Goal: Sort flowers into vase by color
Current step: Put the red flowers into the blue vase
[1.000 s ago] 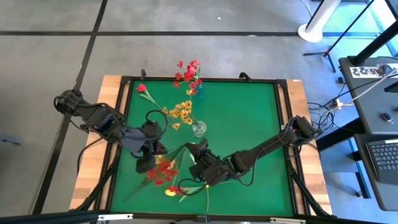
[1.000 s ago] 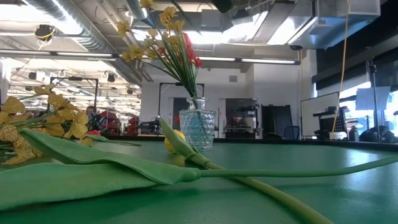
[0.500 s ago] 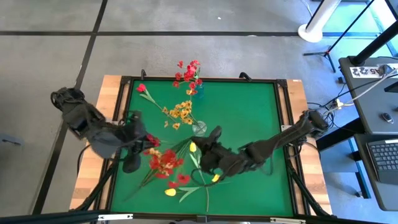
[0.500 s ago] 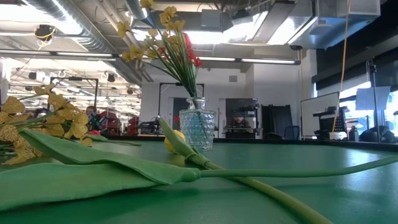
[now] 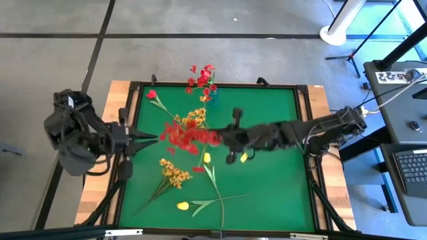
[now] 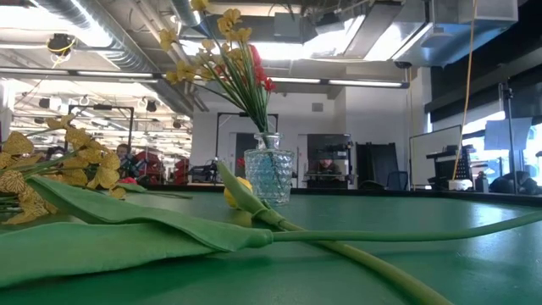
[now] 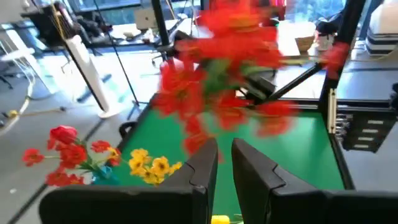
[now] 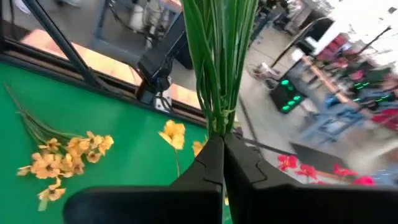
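R gripper (image 5: 229, 138) mid-mat clamps red spray (image 5: 185, 135); L gripper (image 5: 152, 139) near mat edge.

Green table (image 5: 273, 173) bearing 2 vases (image 5: 212, 99), scattered flowers (image 5: 175, 175).

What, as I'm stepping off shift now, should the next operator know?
Right hand: shut on the red spray's stems, over mid-table.
Left hand: open, empty, pointing at that spray from the table's left side.
Done: red flowers in blue vase; yellow spray in clear vase.
Left: the held spray; lying on the mat, red bloom, orange spray, yellow blooms.
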Robot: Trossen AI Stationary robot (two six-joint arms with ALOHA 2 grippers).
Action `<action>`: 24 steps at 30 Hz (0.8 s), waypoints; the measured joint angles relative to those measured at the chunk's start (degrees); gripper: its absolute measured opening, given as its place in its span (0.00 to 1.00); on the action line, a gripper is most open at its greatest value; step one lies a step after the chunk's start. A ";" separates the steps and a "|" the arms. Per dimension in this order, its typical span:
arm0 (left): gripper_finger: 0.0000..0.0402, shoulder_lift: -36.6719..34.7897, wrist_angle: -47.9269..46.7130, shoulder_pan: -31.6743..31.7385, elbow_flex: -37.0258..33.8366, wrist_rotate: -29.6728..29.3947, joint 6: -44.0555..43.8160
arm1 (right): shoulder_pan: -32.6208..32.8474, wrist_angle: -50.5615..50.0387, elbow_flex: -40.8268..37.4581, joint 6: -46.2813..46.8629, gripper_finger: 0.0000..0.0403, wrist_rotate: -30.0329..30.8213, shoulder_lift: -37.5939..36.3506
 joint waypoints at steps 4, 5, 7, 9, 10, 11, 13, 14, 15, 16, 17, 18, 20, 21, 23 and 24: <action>0.11 -0.01 -2.78 -0.08 -4.67 -6.86 -1.45 | -5.90 4.85 -4.48 2.17 0.00 -9.68 -4.58; 0.11 0.05 -4.63 -0.02 -6.25 -9.05 -2.98 | -7.39 6.77 -6.08 2.70 0.00 -11.82 -5.98; 0.11 0.07 -8.74 0.22 -9.30 -12.86 -7.31 | -10.79 10.65 -9.66 3.99 0.00 -16.09 -8.60; 0.11 0.02 -12.69 0.86 -12.29 -15.69 -12.11 | -14.23 14.56 -13.96 5.52 0.00 -20.33 -10.99; 0.11 -0.03 -14.41 1.12 -13.59 -16.64 -14.72 | -16.09 17.40 -16.29 6.39 0.00 -22.06 -12.17; 0.11 -0.17 -15.65 1.32 -14.96 -17.27 -17.32 | -17.95 19.61 -18.65 7.12 0.00 -23.90 -13.36; 0.11 -0.94 -16.92 1.82 -17.60 -18.57 -21.46 | -21.94 26.01 -23.18 9.45 0.00 -27.47 -15.13; 0.11 -1.62 -16.96 2.18 -19.11 -19.29 -22.66 | -24.06 29.24 -25.47 10.17 0.00 -29.72 -15.69; 0.11 -2.41 -17.01 2.59 -20.48 -19.53 -23.75 | -26.03 32.52 -27.74 11.10 0.00 -32.16 -15.94; 0.11 -3.20 -16.96 3.01 -21.97 -19.67 -24.88 | -27.96 36.15 -29.90 12.35 0.00 -34.40 -15.92; 0.11 -4.07 -16.95 3.44 -23.61 -19.65 -26.18 | -29.75 39.53 -31.85 13.52 0.00 -36.28 -15.79; 0.11 -4.89 -16.94 3.97 -25.20 -19.43 -27.46 | -31.59 42.58 -33.77 14.37 0.00 -37.94 -15.69; 0.10 -6.95 -16.58 5.28 -28.64 -18.26 -29.59 | -34.62 49.30 -36.81 15.80 0.00 -40.07 -14.85; 0.09 -8.13 -16.42 5.90 -30.32 -17.68 -30.59 | -36.01 51.36 -38.26 16.41 0.00 -40.93 -14.63; 0.06 -10.71 -15.23 6.67 -33.94 -16.77 -32.41 | -38.54 55.14 -40.43 17.42 0.00 -42.25 -13.62; 0.05 -12.00 -14.45 6.84 -35.80 -16.25 -33.11 | -39.60 56.48 -41.22 18.17 0.00 -42.98 -13.13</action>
